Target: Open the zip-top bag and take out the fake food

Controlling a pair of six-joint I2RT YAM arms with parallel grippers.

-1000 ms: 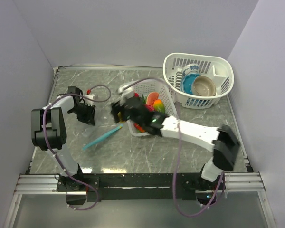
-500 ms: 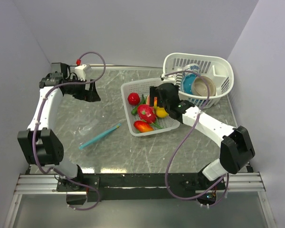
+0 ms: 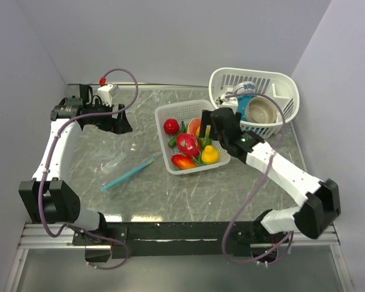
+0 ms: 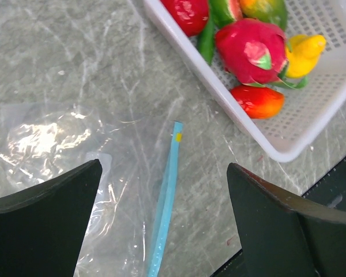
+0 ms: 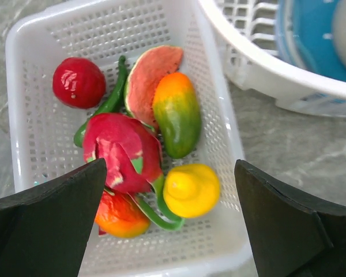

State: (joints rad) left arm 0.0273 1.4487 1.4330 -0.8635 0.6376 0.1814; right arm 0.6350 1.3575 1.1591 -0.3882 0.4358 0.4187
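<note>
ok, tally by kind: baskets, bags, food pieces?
Baskets: 2
Bag: 1
Food pieces: 7 clear; a half-hidden green one may be an eighth
Total: 10, maybe 11

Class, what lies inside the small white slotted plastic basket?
Red round fruit, watermelon slice, orange-green mango, pink dragon fruit, yellow squash, orange-red fruit. Green pods lie partly hidden beneath the dragon fruit.
</note>
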